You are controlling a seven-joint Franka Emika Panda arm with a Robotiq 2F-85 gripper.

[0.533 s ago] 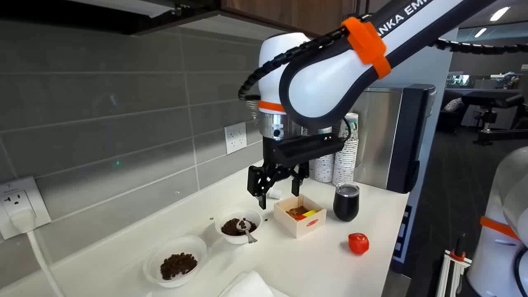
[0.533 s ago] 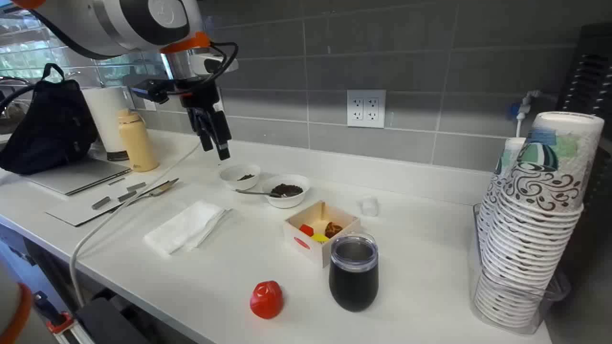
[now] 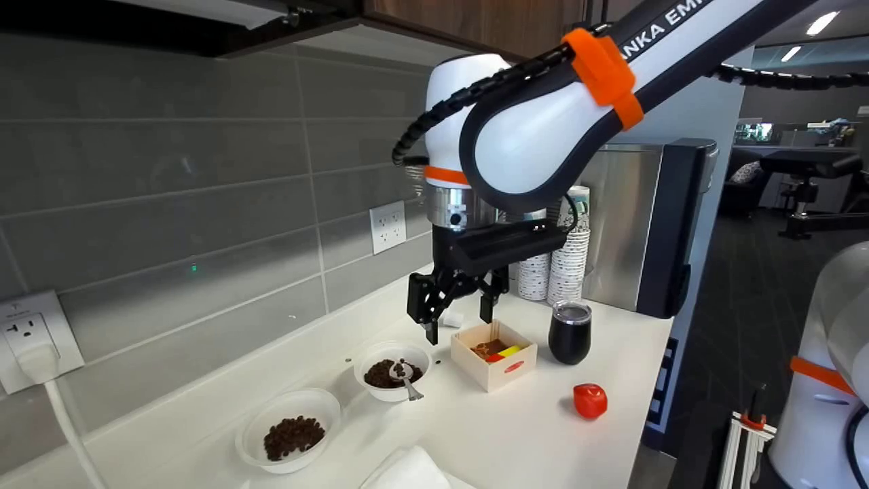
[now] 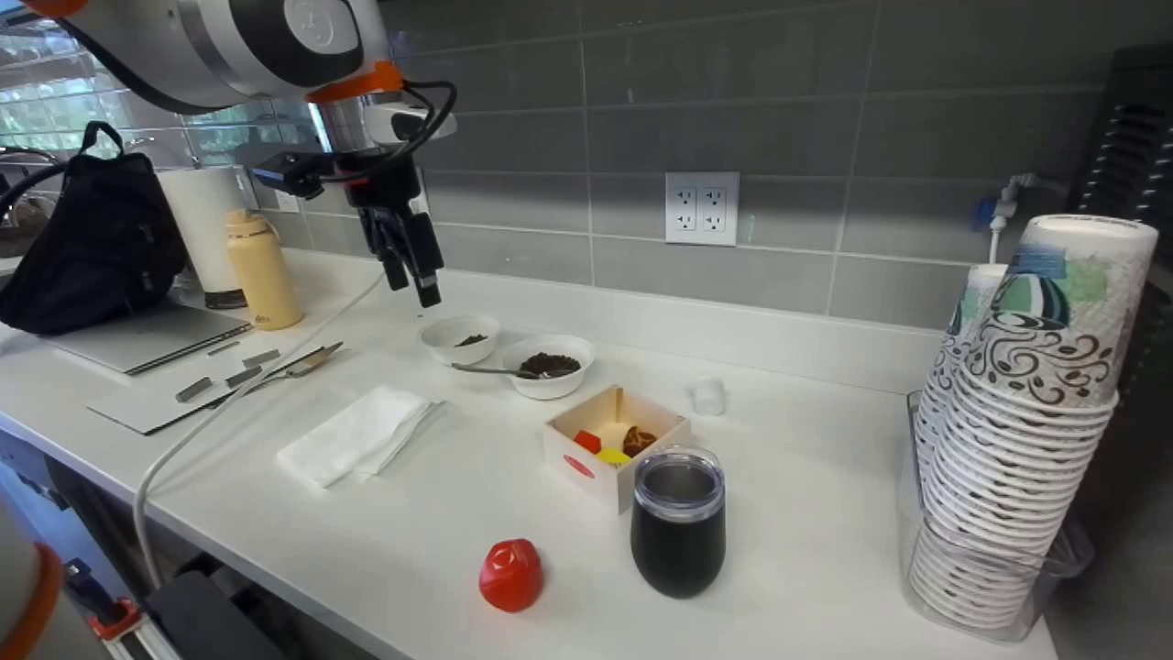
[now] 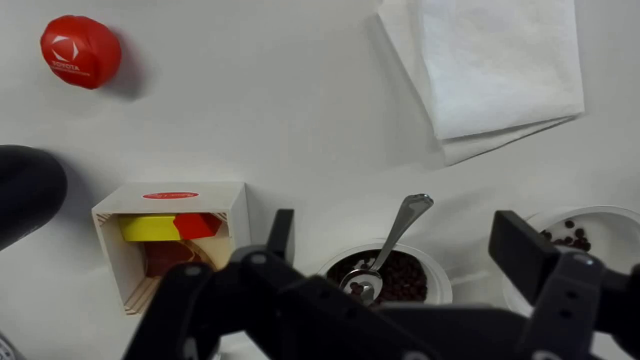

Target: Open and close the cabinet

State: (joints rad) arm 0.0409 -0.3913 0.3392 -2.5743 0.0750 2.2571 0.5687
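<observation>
The cabinet is dark brown wood and hangs at the top edge of an exterior view. Only its lower part shows and the door looks shut. The arm covers part of it, and I cannot make out the handle clearly. My gripper is black, points down and is well below the cabinet, above the counter. It also shows in an exterior view. In the wrist view the fingers of my gripper are wide apart with nothing held between them. The cabinet is out of view there.
Below the gripper on the counter are a bowl with a spoon, another bowl, a wooden box, a black tumbler and a red object. Paper cups and a metal appliance stand at the end.
</observation>
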